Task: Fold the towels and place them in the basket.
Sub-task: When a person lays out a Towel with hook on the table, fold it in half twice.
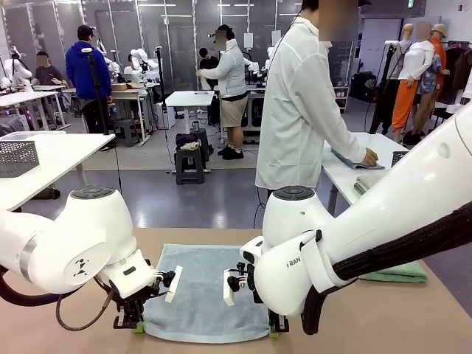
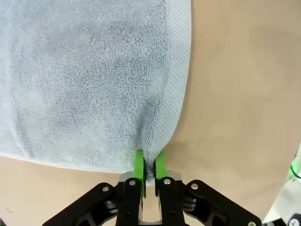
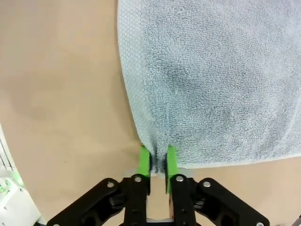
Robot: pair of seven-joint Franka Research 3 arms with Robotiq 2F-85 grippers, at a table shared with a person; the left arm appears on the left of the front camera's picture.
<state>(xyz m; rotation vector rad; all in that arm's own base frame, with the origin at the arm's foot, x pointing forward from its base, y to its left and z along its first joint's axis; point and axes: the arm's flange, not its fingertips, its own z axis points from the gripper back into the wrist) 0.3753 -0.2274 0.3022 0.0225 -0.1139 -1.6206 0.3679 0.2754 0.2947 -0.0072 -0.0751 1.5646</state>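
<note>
Item: my L claw (image 2: 145,169) and R claw (image 3: 158,162), both pinched shut on near corners of blue-grey towel (image 1: 203,291), flat on surface (image 1: 74,324); mint towel (image 1: 398,274) aside at R; no fold yet, so I judge task barely begun.

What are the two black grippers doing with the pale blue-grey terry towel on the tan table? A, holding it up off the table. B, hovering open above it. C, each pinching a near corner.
C: left gripper and right gripper are each shut on a corner of the flat-lying pale blue-grey terry towel.
</note>
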